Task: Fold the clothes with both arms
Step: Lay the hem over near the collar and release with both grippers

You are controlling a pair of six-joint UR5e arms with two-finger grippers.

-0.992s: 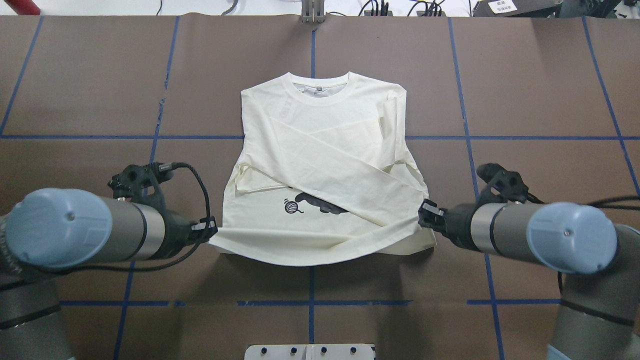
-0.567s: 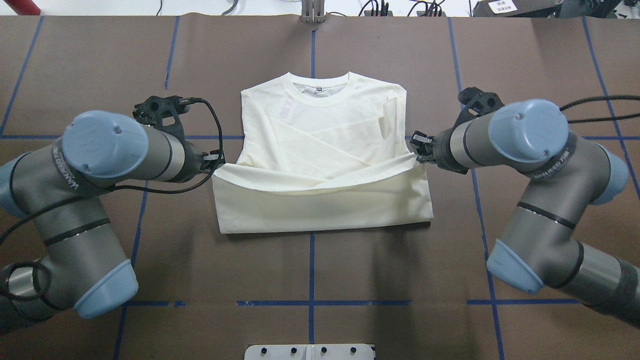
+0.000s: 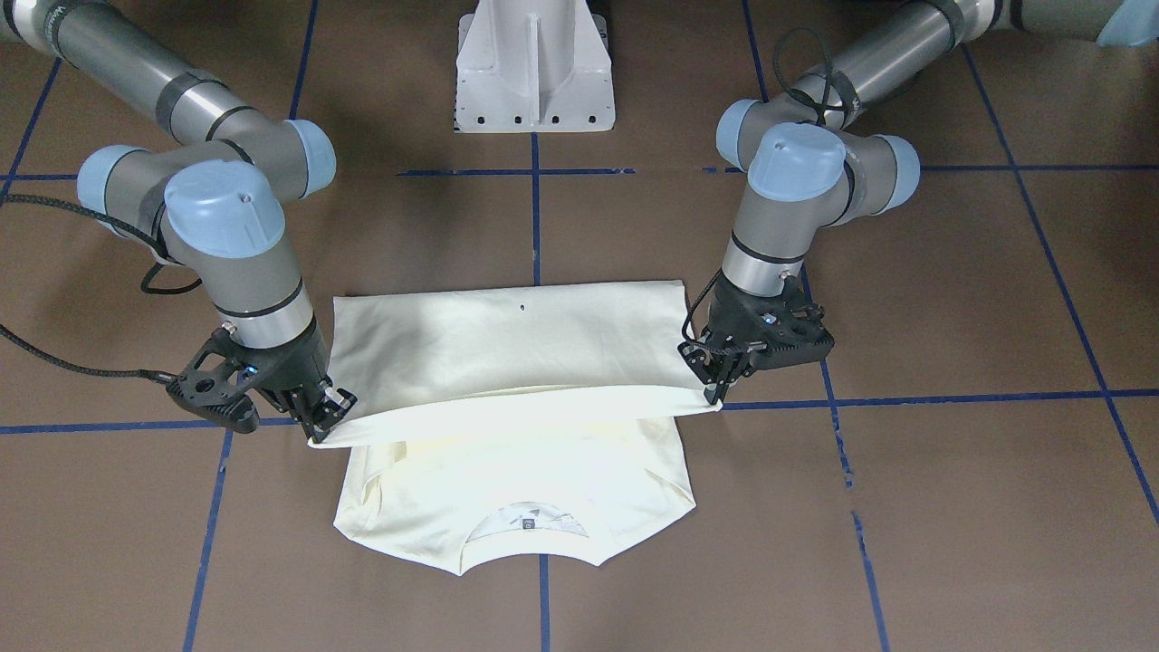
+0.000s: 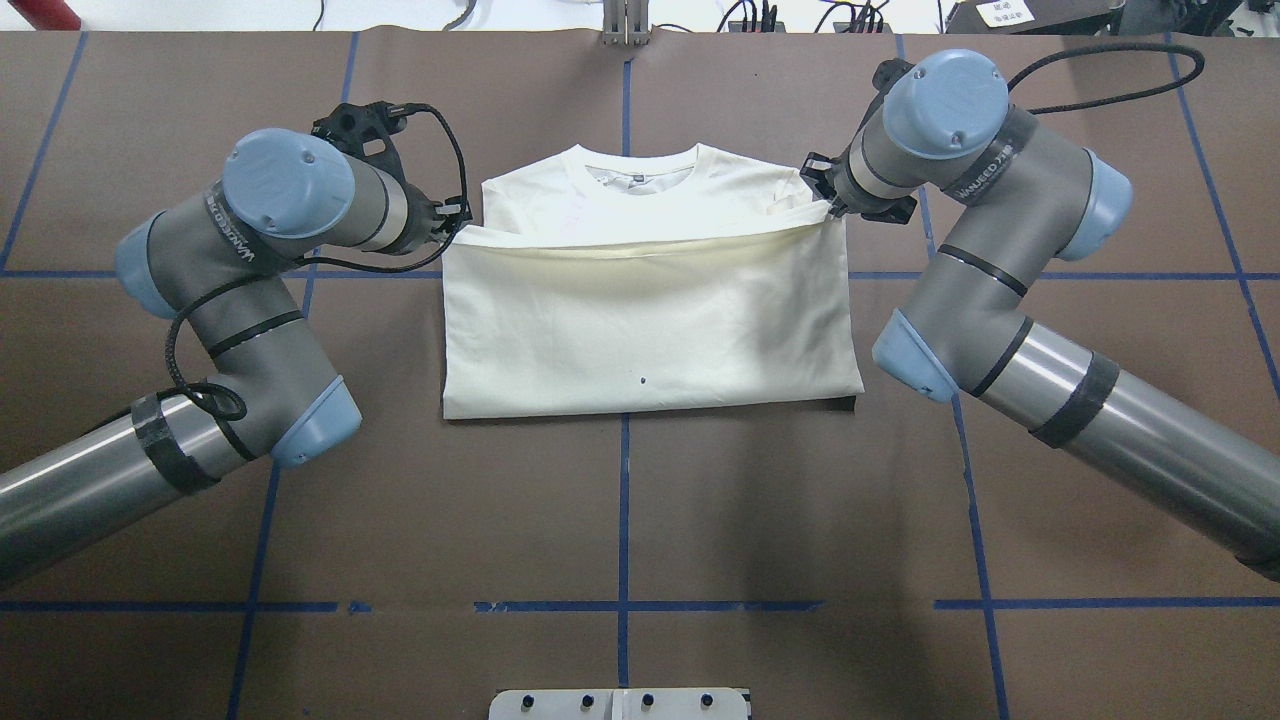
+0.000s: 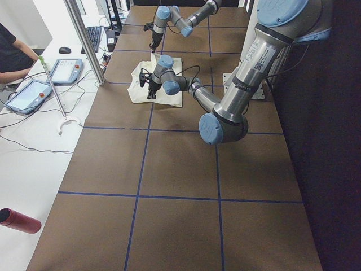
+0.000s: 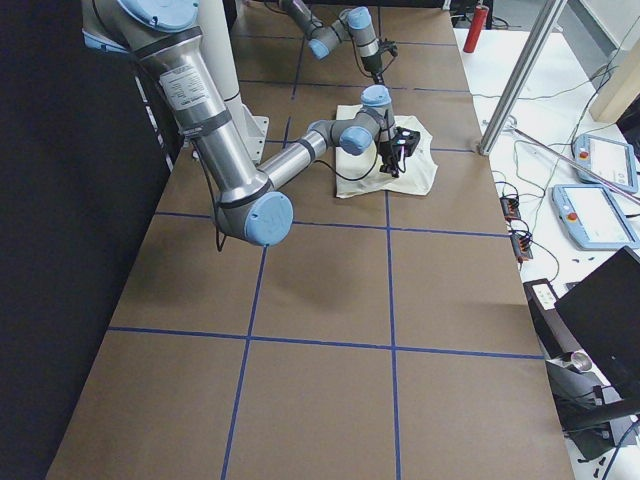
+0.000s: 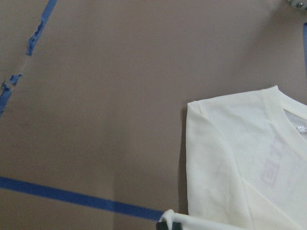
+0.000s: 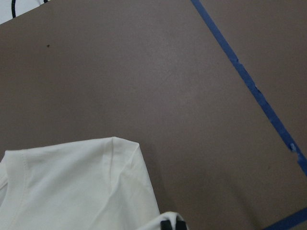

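Hem corners of the cream-white long-sleeved T-shirt [image 4: 650, 330] hang slightly above the cloth below, one in each pincer. The black two-finger left gripper [image 4: 452, 215] is clamped on the corner at its own side, and the black two-finger right gripper [image 4: 822, 197] on the other. The shirt lies mid-table on the brown tabletop with blue tape lines [image 4: 620, 520], its lower half doubled over the chest (plain pale reverse facing up). The carried edge is just short of the ribbed round collar [image 4: 640, 172].
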